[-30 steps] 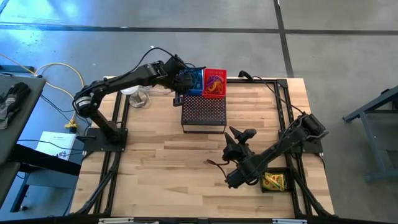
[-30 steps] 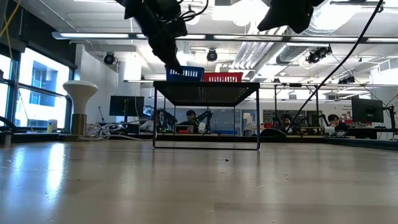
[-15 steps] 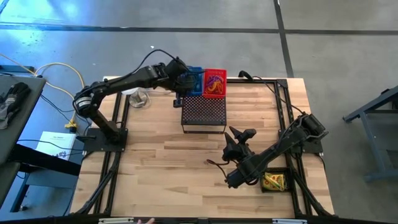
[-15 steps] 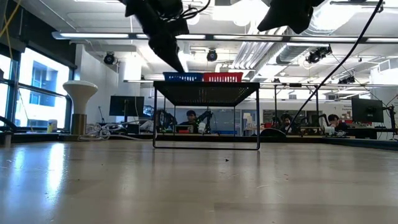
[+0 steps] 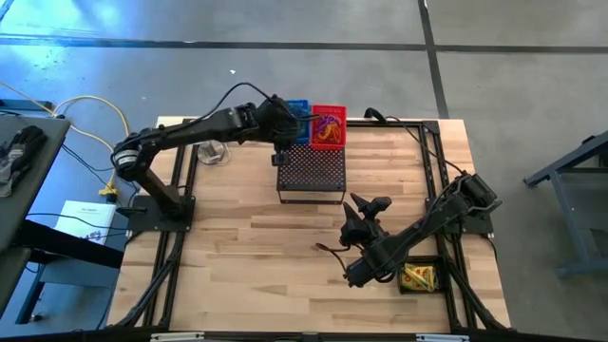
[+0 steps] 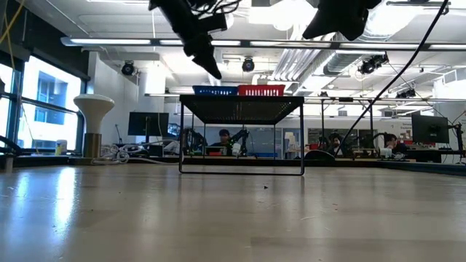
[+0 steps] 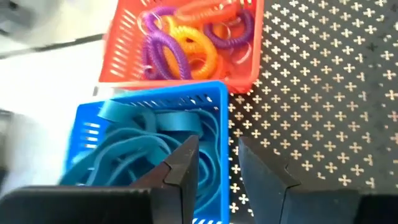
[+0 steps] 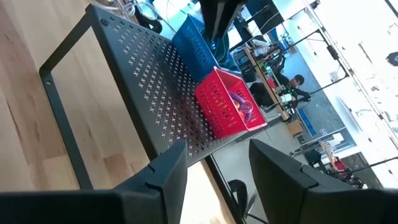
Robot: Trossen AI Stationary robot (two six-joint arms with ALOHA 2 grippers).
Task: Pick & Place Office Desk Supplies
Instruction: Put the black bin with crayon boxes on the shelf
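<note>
The counter (image 5: pixel 247 237) is pale wood with a dark frame along its edges; most of its middle and near part lies bare, with wide free room between the two arms.

A black perforated stand (image 5: pixel 311 174) sits toward the far edge, just in from it. In the low view it (image 6: pixel 242 102) rises on thin legs with open space beneath its top.

On the far end of the stand's top two small baskets stand touching side by side: a blue basket (image 5: pixel 296 112) and a red basket (image 5: pixel 329 126). In the left wrist view the blue basket (image 7: pixel 149 99) holds flat blue bands (image 7: pixel 134 146), and the red basket (image 7: pixel 249 37) holds coiled purple and orange loops (image 7: pixel 186 43).

The left arm reaches across from the counter's left edge. Its tool (image 5: pixel 282 152) hangs above the stand's left edge beside the blue basket, fingers apart and holding nothing; in the wrist view the tool (image 7: pixel 217 165) shows the gap over the blue basket's corner and the perforated top.

The right arm waits near the right edge, its tool (image 5: pixel 359 217) over bare wood, fingers (image 8: pixel 158 177) parted and empty, pointing toward the stand.

A small tray (image 5: pixel 418 277) with yellow-and-red packets sits near the front right corner, just beside that arm.
</note>
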